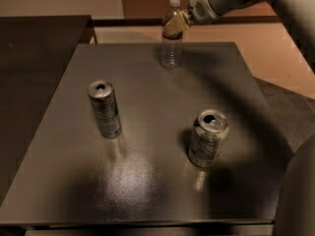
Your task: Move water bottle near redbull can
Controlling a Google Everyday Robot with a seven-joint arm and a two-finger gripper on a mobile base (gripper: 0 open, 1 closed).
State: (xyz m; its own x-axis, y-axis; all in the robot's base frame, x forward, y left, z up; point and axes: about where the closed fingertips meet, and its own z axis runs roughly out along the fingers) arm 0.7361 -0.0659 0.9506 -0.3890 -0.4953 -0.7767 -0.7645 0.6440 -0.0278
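The water bottle [171, 43], clear and ribbed with a white cap, stands upright at the far edge of the dark table [147, 191]. My gripper [176, 24] reaches in from the upper right and sits at the bottle's upper part, just below the cap, overlapping its shoulder. The redbull can [105, 109], slim and silver with an open pull-tab top, stands upright at the table's left middle, well apart from the bottle.
A wider, stouter silver can [208, 138] with text print stands at the right middle of the table. A second dark surface [34, 58] adjoins on the left. A tan floor lies beyond the far edge. My arm's body fills the lower right corner [298, 195].
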